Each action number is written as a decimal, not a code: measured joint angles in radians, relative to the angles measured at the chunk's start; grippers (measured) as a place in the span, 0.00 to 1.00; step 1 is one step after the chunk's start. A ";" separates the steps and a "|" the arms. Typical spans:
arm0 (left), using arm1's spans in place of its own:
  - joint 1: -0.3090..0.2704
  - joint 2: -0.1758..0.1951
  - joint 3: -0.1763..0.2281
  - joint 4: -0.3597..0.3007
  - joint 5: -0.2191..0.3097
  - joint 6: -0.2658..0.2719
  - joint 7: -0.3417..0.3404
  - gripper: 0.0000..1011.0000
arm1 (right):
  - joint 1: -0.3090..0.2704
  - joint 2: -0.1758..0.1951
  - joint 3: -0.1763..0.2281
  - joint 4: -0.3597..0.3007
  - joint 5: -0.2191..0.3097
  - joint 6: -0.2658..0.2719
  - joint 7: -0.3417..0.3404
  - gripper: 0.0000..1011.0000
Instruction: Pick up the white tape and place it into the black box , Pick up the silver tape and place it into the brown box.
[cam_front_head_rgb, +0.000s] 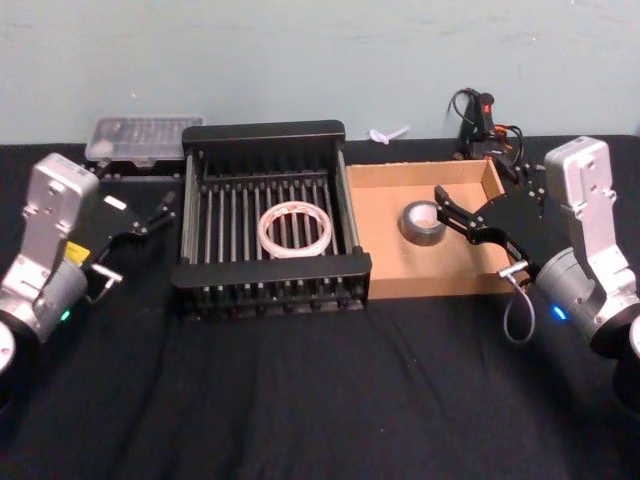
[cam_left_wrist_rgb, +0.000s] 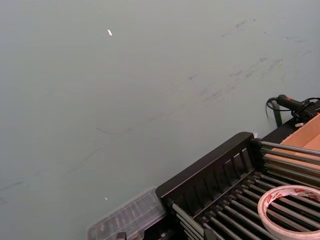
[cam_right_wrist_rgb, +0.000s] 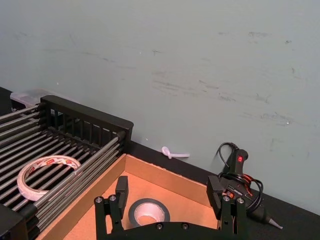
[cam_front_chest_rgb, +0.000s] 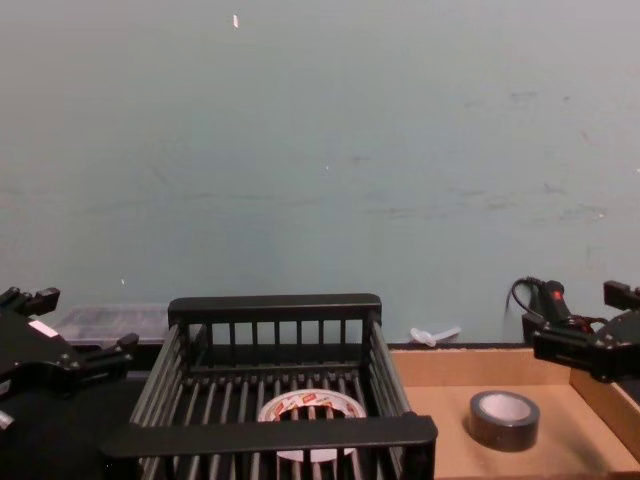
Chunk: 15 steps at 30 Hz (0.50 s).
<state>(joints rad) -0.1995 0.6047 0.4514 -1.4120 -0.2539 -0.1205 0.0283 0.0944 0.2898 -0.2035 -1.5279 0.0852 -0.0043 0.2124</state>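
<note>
Black-clothed table (cam_front_head_rgb: 300, 400) under a pale wall: we see the white tape (cam_front_head_rgb: 295, 229) flat inside the black box (cam_front_head_rgb: 270, 283), the silver tape (cam_front_head_rgb: 424, 222) in the brown box (cam_front_head_rgb: 400, 285) beside it. Right gripper (cam_front_head_rgb: 447, 208) gapes empty near the silver roll but higher, so it should clear it while retreating; left gripper (cam_front_head_rgb: 163, 210) sits spread outside the crate.

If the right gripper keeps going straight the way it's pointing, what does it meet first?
Probably the back wall. The right gripper, open, points level toward the back wall, angled left, with the roll lower than its fingertips. So it should pass over the roll.
</note>
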 joint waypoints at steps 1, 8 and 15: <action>0.000 0.000 0.000 0.000 0.000 0.000 0.000 0.99 | 0.000 0.000 0.000 0.000 0.000 0.000 0.000 0.99; 0.000 0.000 0.000 0.000 0.000 0.000 0.000 0.99 | 0.001 0.001 -0.001 -0.001 0.002 0.000 0.001 0.99; 0.000 0.000 0.000 0.000 0.000 0.000 0.000 0.99 | 0.001 0.001 -0.001 -0.002 0.002 0.000 0.001 0.99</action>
<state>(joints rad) -0.1995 0.6047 0.4514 -1.4119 -0.2539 -0.1205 0.0283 0.0956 0.2911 -0.2048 -1.5295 0.0876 -0.0046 0.2135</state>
